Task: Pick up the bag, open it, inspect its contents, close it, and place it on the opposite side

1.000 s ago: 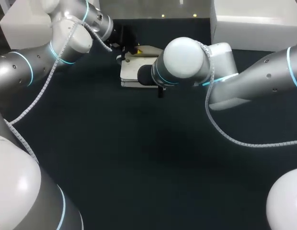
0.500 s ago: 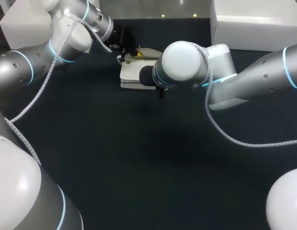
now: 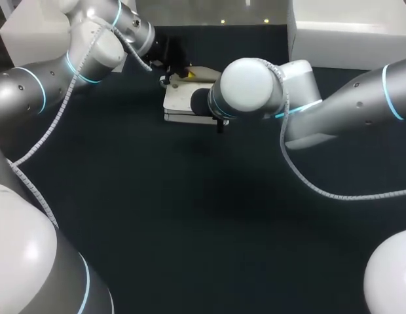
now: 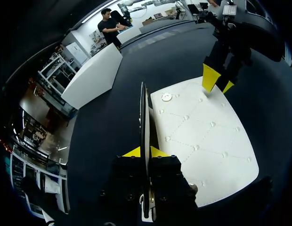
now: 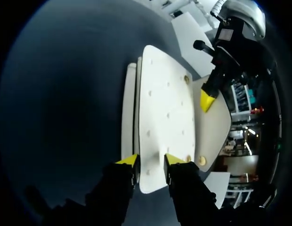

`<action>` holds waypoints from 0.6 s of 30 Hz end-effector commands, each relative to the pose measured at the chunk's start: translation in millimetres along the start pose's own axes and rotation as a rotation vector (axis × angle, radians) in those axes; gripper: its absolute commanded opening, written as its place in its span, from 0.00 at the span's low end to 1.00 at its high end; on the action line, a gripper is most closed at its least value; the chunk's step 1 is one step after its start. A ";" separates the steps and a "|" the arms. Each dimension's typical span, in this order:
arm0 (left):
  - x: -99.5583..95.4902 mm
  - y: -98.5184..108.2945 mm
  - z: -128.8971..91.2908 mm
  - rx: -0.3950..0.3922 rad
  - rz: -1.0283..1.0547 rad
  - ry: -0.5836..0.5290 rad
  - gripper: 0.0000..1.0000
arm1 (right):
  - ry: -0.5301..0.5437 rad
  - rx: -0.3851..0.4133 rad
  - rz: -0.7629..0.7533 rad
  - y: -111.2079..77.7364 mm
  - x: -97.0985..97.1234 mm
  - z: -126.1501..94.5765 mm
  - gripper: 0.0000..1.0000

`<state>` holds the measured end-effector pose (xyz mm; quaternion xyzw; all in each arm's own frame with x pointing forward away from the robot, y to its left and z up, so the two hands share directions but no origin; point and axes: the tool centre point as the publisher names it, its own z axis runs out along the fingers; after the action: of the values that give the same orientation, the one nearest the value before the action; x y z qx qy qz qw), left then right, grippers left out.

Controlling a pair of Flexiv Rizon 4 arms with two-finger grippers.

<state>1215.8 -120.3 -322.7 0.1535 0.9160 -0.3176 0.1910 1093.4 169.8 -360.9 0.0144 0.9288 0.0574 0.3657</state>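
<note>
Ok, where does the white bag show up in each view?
Head view: the white bag lies at the table's far middle, partly under the right arm.
Left wrist view: one flap is clamped in the left gripper, with the panel beside it.
Right wrist view: it is held in the right gripper and stretches ahead.
Shared landmark: the left gripper's yellow tips.
</note>
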 end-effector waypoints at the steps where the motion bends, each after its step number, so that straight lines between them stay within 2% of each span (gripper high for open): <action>1: -1.9 1.7 2.0 0.005 0.001 0.008 0.00 | -0.008 -0.006 0.003 1.0 1.5 6.4 0.33; 7: -1.0 2.0 3.2 0.010 0.004 0.018 0.00 | -0.014 -0.003 0.015 -0.9 1.4 7.7 0.29; 11: -0.3 2.3 4.1 0.012 0.005 0.023 0.00 | -0.021 -0.006 0.030 -1.4 0.4 8.9 0.13; 18: 1.6 3.7 3.8 0.017 0.016 0.017 0.00 | -0.034 -0.014 0.039 -0.2 -1.3 7.5 0.04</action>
<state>1214.9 -120.1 -325.7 0.1626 0.9162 -0.3175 0.1825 1099.7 170.2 -363.1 0.0302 0.9239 0.0682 0.3753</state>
